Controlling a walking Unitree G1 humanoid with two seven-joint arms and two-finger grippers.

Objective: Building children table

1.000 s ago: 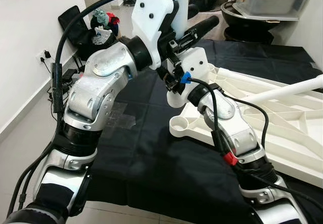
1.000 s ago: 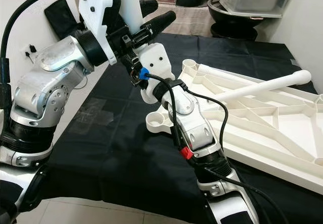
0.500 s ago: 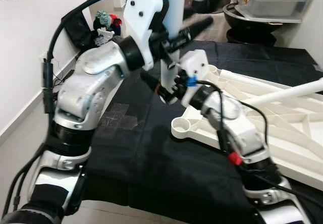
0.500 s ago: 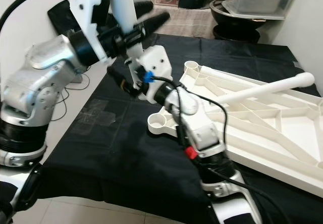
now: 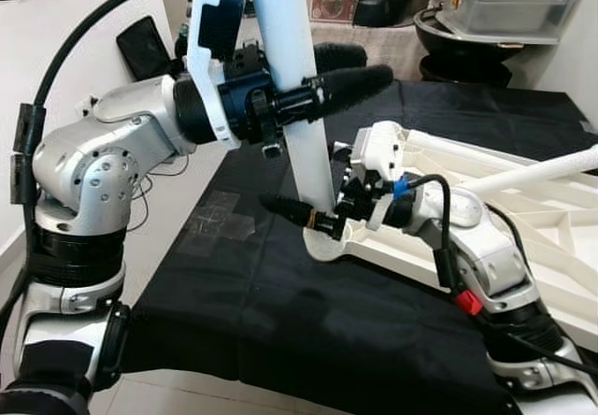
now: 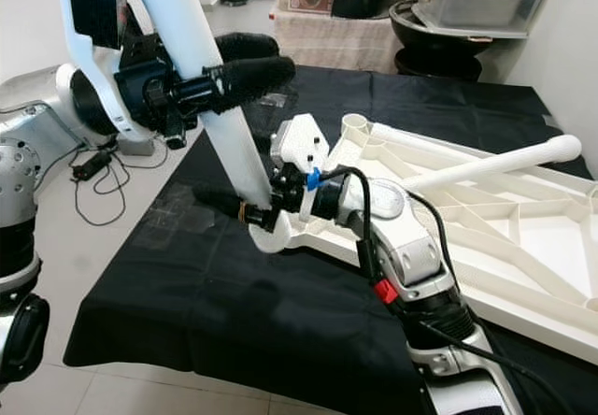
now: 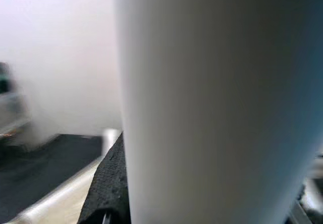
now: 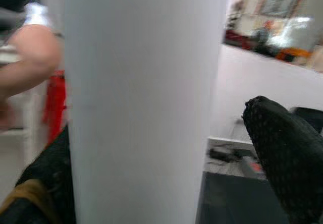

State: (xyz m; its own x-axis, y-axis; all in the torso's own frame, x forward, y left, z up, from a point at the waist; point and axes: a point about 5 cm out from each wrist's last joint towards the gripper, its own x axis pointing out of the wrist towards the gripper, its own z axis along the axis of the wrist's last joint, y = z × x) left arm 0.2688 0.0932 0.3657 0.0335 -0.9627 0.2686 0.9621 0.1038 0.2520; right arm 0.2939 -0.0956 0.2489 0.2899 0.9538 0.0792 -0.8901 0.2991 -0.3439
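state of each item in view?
leg: upright, slightly tilted, lower end in the air
tabletop: upside down on the black cloth
second leg: lying across the tabletop
left gripper: shut on the leg
right gripper: around the leg's base

Black cloth-covered surface [image 5: 252,293] (probably a table), white ribbed tabletop [image 6: 523,237] lying upside down on it
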